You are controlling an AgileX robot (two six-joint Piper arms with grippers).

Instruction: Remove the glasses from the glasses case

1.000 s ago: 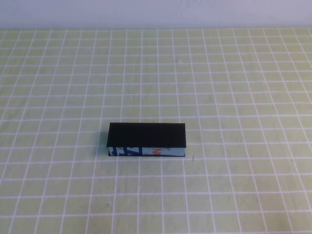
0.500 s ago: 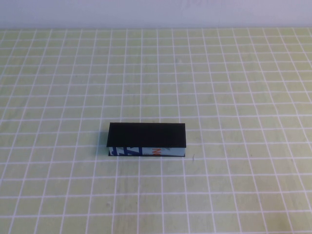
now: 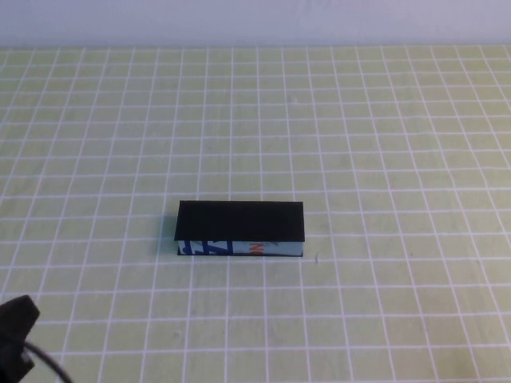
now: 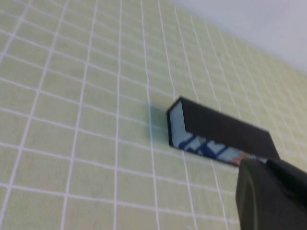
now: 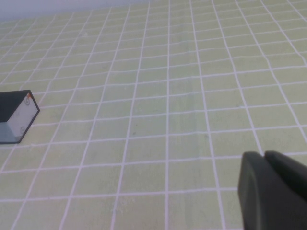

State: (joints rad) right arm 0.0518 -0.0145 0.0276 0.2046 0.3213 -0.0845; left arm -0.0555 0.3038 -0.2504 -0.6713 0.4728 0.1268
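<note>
The glasses case (image 3: 240, 227) is a black box with its lid shut, lying in the middle of the table, its white side with blue and orange print facing me. It also shows in the left wrist view (image 4: 218, 133) and, at the edge, in the right wrist view (image 5: 14, 115). The glasses are hidden. My left gripper (image 3: 16, 323) comes in at the near left corner, well short of the case; in its wrist view (image 4: 266, 163) the fingers lie together, holding nothing. My right gripper (image 5: 264, 154) is out of the high view, shut and empty, far to the right of the case.
The table is covered by a yellow-green mat with a white grid (image 3: 383, 144). A pale wall (image 3: 255, 20) runs along the far edge. Nothing else stands on the mat.
My left gripper has come into the high view at the near left corner. The case has not moved.
</note>
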